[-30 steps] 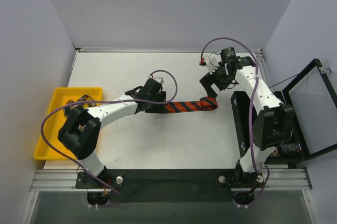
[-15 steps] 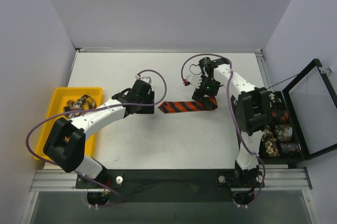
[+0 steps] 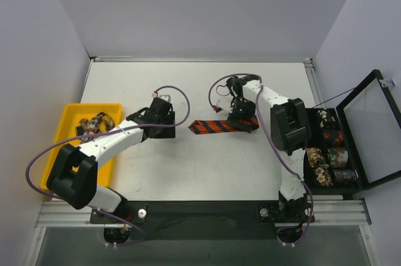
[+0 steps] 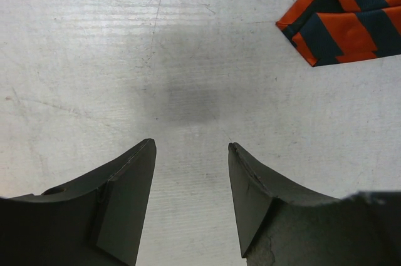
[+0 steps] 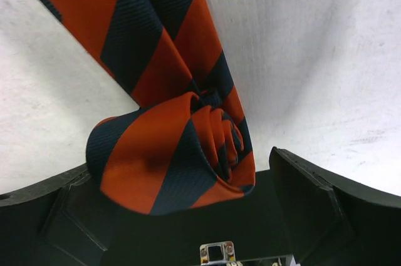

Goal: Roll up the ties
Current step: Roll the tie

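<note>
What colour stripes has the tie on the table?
Orange-red and black diagonal stripes; the tie shows best in the right wrist view.

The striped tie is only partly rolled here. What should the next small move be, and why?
Probably close the right claw on the roll and turn it toward the flat tail. Its jaws stand open on either side of the coil. A stretch of the striped tie lies unrolled on the table, and the left claw hovers open, clear of the tip.

Right tool [image 3: 242, 116] sits over the striped tie [image 3: 210, 127].
</note>
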Motion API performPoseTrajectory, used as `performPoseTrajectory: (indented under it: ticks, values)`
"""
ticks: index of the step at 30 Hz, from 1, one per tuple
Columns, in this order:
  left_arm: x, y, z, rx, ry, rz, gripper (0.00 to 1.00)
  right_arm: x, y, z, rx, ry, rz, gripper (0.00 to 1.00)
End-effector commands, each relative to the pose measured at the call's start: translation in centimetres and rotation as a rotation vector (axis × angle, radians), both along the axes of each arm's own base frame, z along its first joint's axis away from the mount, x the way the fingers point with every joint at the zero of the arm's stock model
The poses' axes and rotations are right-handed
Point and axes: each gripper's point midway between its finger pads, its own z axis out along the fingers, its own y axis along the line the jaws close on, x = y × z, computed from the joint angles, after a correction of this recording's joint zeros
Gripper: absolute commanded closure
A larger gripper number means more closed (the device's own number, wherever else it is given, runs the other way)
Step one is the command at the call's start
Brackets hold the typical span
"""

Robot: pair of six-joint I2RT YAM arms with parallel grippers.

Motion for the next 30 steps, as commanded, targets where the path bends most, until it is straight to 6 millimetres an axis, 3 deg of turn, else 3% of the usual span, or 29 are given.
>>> performPoseTrajectory:
  ticks: [1,8,14,22,25,28,29,30]
  values:
    - [0.6,0.5,1.0,-0.006,-0.033,0.016,0.39,-0.2,-0.3,-0.1,-0.056,0.026,0.048,0.00]
    - [0.5,0.7,0.5,-0.003,-0.017,0.013,0.39,-0.8,0.5,-1.9,-0.061,0.048,0.070,0.02]
    - [0.7,1.0,0.4,0.000,-0.014,0.015,0.40,-1.6,0.4,-3.1,-0.075,0.081,0.062,0.08]
    - [0.8,1.3,0.4,0.000,-0.014,0.011,0.39,-2.6,-0.6,-2.9,-0.084,0.088,0.013,0.20]
    - [0.8,1.4,0.4,-0.004,-0.015,0.010,0.39,-2.9,-0.5,-3.1,-0.078,0.096,-0.002,0.40]
    - [0.8,1.4,0.5,-0.008,-0.020,0.009,0.40,-3.0,-0.3,-3.1,-0.070,0.094,-0.015,0.47]
    - [0.7,1.5,0.4,-0.007,-0.018,0.008,0.40,-3.1,-0.3,-3.1,-0.067,0.095,-0.027,0.56]
    - [0.7,1.5,0.4,-0.007,-0.020,0.007,0.39,-3.1,-0.2,-3.1,-0.064,0.095,-0.027,0.57]
